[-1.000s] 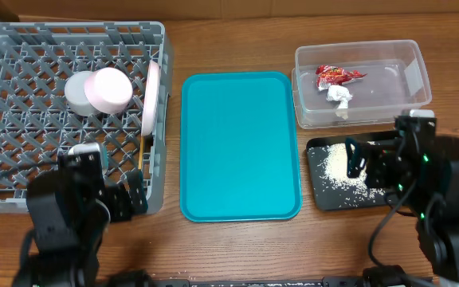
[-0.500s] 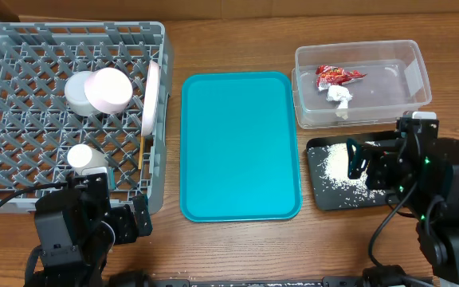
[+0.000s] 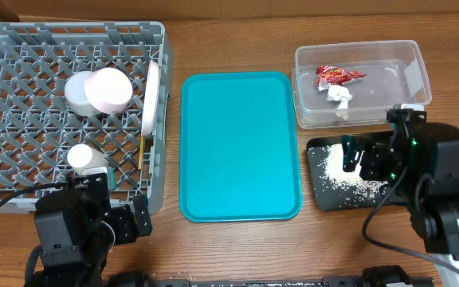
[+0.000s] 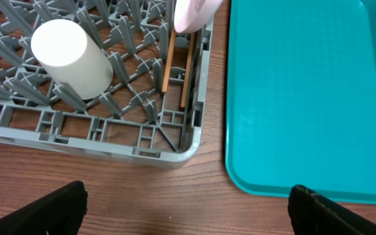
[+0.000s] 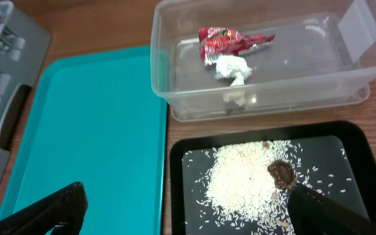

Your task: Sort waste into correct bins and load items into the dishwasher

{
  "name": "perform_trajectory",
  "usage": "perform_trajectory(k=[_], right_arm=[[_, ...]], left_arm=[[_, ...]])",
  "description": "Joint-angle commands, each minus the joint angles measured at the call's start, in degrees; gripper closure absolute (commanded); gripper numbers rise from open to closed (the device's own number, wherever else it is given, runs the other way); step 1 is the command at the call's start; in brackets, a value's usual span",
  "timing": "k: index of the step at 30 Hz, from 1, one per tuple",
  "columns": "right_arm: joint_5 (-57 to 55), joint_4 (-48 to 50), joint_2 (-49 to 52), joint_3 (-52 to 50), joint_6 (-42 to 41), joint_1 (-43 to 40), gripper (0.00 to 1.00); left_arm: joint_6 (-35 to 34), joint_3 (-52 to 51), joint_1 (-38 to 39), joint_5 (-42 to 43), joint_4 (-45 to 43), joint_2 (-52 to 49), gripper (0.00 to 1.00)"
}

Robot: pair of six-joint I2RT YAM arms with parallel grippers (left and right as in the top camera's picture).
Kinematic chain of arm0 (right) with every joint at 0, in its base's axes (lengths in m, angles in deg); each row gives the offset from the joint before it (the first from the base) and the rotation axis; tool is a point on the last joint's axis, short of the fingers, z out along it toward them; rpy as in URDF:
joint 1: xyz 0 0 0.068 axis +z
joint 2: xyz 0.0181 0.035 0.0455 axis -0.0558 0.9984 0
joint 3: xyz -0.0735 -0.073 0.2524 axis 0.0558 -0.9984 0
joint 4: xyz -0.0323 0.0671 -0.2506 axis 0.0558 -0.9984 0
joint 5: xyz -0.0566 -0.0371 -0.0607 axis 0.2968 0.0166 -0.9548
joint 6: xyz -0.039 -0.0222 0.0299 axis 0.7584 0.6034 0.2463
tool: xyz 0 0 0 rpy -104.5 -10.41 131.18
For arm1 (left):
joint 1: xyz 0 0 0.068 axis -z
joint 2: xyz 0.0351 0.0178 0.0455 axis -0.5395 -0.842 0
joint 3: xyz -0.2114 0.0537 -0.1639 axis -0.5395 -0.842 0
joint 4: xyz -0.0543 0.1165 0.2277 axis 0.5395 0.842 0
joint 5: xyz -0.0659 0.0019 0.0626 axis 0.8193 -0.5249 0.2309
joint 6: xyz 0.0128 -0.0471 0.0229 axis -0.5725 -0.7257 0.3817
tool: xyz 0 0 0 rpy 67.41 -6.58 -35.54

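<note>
The grey dish rack (image 3: pixel 22 56) (image 4: pixel 149 137) holds a white bowl and a pale pink bowl (image 3: pixel 106 88), an upright plate (image 3: pixel 151 96), a white cup (image 3: pixel 80 156) (image 4: pixel 67 55) and chopsticks (image 4: pixel 168 62). The clear tub (image 3: pixel 405 60) (image 5: pixel 175 91) holds the red wrapper (image 3: pixel 337 75) (image 5: pixel 230 42) and white tissue (image 3: pixel 339 97) (image 5: pixel 232 67). The black tray (image 3: pixel 319 191) (image 5: pixel 178 189) holds rice (image 5: pixel 243 183) and a brown scrap (image 5: pixel 281 173). My left gripper (image 4: pixel 185 209) is open and empty over bare table before the rack. My right gripper (image 5: pixel 185 209) is open and empty over the black tray's left edge.
The big teal serving tray (image 3: pixel 240 143) (image 4: pixel 305 91) (image 5: pixel 90 130) lies bare between the rack and the bins. Wooden table (image 3: pixel 229 239) shows along the front edge.
The left arm drew back toward the table's front, uncovering the white cup in the rack. The right gripper barely moved over the black tray.
</note>
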Motion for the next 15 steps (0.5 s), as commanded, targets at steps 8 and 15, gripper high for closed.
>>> perform_trajectory(k=[8,15], right_arm=[[-0.55,0.35,9.16,-0.42,-0.24,-0.17,0.0],[-1.77,1.07,9.16,-1.33,0.0,-0.17,0.0]], left_arm=[[1.09,-0.33,0.42,0.59,0.0,0.39,0.0],[1.09,-0.33,0.42,0.61,0.0,0.37,0.0]])
